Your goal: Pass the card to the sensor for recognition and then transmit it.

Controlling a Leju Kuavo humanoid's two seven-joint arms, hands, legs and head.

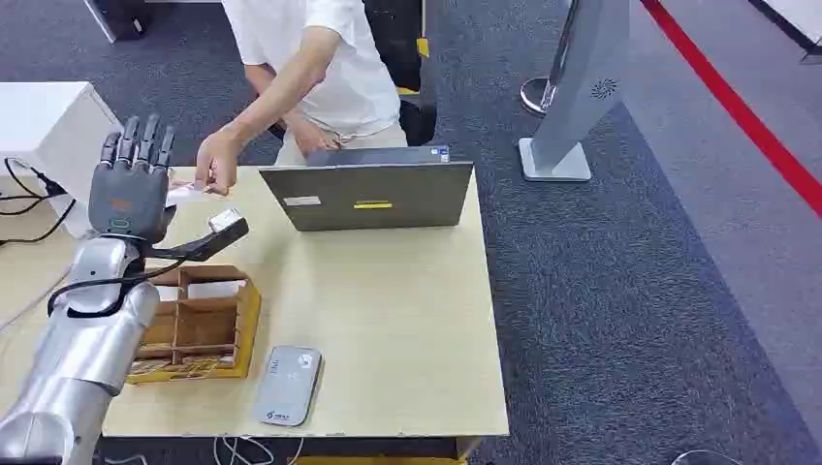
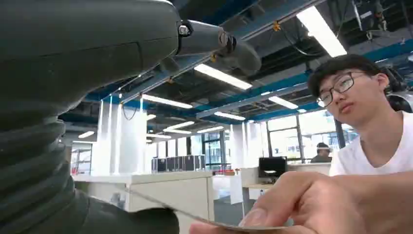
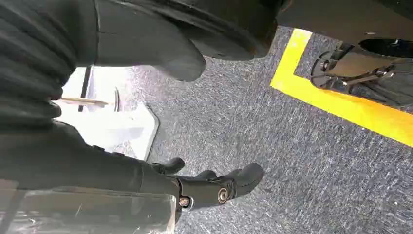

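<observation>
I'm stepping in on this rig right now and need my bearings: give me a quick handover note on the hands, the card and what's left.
Left hand: raised over the table's far left, not yet holding the card, which a person's hand holds out to it.
Right hand: hanging over the carpet, fingers apart, holding nothing.
Sensor: lying at the table's near edge, beside the card box.
Done: left hand brought to the card.
Left: take the card from the person, then pass it on. Whether the card was scanned, and so whether it still has to go to the sensor before that, cannot be told.

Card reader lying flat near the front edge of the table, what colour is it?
The card reader is light grey; the head view shows it best.
</observation>
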